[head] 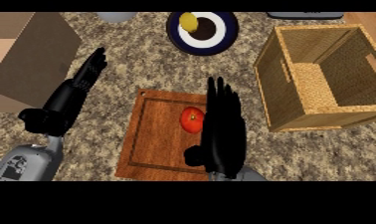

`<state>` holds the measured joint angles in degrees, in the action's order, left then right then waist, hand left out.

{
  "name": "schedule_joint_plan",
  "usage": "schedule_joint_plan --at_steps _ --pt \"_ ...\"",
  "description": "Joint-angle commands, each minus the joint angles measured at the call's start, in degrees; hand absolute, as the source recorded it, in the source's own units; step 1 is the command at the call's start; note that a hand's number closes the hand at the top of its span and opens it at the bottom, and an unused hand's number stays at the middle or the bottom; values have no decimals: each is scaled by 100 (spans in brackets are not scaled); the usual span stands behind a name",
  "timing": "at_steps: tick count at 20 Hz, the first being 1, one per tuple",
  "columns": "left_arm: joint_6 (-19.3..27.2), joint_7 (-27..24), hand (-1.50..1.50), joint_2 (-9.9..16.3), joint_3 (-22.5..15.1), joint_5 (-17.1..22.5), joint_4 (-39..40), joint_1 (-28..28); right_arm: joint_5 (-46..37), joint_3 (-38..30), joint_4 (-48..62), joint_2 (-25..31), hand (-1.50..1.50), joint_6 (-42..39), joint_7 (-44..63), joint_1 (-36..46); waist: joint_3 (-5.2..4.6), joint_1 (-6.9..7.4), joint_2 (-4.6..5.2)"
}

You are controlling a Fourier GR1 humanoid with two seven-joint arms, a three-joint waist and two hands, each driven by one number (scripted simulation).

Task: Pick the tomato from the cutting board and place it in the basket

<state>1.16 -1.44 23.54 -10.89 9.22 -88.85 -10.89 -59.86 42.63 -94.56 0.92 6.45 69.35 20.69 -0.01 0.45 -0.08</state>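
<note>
**Right hand beside the tomato, nothing held yet**

The right hand (223,128) lies over the right part of the cutting board (158,143), fingers straight and pointing away from the robot, holding nothing. Its left edge is touching or just beside the tomato (192,120), which sits on the board's upper right area, partly hidden by the hand.

The tomato looks round, smooth and light; I would judge it slightly soft and apt to roll or slip, so the hold should come across its widest part, thumb on one side and fingers on the other, without squeezing it out of shape.

The left hand (86,76) hovers open above the counter (132,58), well to the left of the board, fingers straight.

The basket (290,118) stands to the right of the board, open at the top and apparently with nothing inside.

Counted: one tomato, one cutting board, one basket, two hands. Farther back there is one plate (220,41) carrying one yellow item (189,21).
</note>
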Motion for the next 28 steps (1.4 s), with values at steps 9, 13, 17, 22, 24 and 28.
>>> schedule_joint_plan --at_steps 9,13,17,22,24,28 --pt "-269 30 0 -31 223 7 212 -183 91 232 206 -87 -150 399 1309 70 -3 -33 9" --pt "-122 309 0 -110 162 -65 -270 -43 203 134 585 -87 -150 397 1232 205 1 22 -3" --pt "-121 -28 0 -217 127 -233 -59 116 387 197 971 -87 -150 575 1300 500 -1 57 9" --pt "-349 74 0 -105 328 -23 -76 33 523 161 1349 -87 -150 888 1157 496 0 62 13" --pt "-156 39 0 -322 123 -287 20 -35 653 -86 1463 -87 -150 733 1196 837 -1 50 19" --pt "-117 -40 0 -408 111 -361 -29 23 845 175 1709 -87 -150 1028 1251 630 1 88 10"
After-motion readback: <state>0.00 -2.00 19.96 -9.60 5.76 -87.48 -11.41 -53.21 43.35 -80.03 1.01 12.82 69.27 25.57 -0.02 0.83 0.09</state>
